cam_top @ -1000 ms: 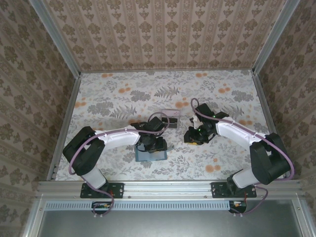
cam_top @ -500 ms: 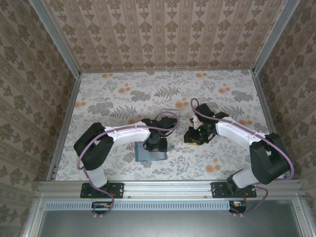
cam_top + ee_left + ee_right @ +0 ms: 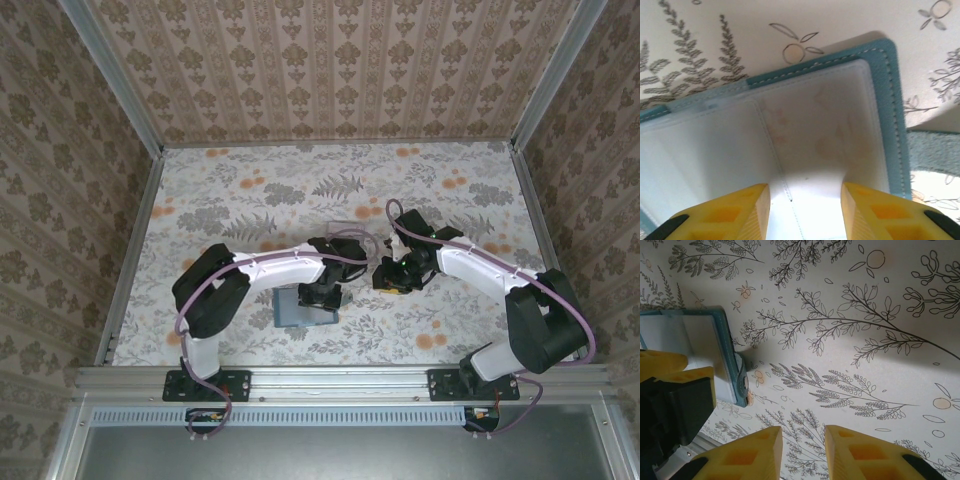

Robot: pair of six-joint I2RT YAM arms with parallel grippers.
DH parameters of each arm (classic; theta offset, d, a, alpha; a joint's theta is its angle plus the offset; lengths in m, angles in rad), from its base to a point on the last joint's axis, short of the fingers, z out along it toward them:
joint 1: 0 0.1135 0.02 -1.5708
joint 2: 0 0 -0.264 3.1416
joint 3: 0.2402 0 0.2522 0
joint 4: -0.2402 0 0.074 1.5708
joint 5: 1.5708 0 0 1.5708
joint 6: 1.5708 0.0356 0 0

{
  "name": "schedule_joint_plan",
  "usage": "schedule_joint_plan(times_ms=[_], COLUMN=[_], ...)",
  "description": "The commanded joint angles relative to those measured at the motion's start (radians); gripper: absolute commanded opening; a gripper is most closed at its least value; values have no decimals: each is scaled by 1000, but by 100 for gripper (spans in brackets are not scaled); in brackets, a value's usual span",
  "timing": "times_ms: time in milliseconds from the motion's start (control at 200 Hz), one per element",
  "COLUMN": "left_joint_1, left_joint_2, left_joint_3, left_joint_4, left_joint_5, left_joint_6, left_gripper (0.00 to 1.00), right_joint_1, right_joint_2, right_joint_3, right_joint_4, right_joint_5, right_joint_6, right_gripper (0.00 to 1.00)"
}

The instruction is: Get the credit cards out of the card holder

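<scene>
The step in hand looks like working the cards loose from the small teal-blue folding card holder [image 3: 297, 315], which lies open on the flower-printed table [image 3: 230, 200], near the front edge and left of centre, with its pale frosted pockets facing up. The left gripper [image 3: 806, 212] sits directly over it with its 2 yellow fingers [image 3: 747, 210] partly spread and straddling the stitched centre fold. Nothing is lifted between them, and I cannot tell whether the tips press on the plastic. Faint pinkish marks show through the right-hand pocket, so 1 pale card may well remain inside. The next move probably calls for getting a fingertip onto a card edge at the pocket mouth and sliding it out without dragging the whole holder along. A pale flat piece [image 3: 340, 227] lies on the table just beyond the left wrist, but it is too hidden to tell whether it is a card. To the right, well clear of the holder, the right gripper [image 3: 804, 455] hangs low over bare table with its jaws a narrow gap apart and holding nothing.
</scene>
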Motion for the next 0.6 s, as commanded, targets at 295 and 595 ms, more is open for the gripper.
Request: schedule_joint_plan(times_ms=[295,595], left_joint_1=[-8,17], left_joint_2=[2,-87], left_joint_3=[-16,-72], left_joint_4=[-70,-60], left_joint_5=[-40,-58], left_joint_6=[8,-3], left_gripper=[37,37], right_joint_1=[34,107], right_joint_2=[14,46], right_joint_3=[33,65], right_joint_4=[6,45], right_joint_5=[0,-17], right_joint_6=[15,63], right_gripper=[29,29])
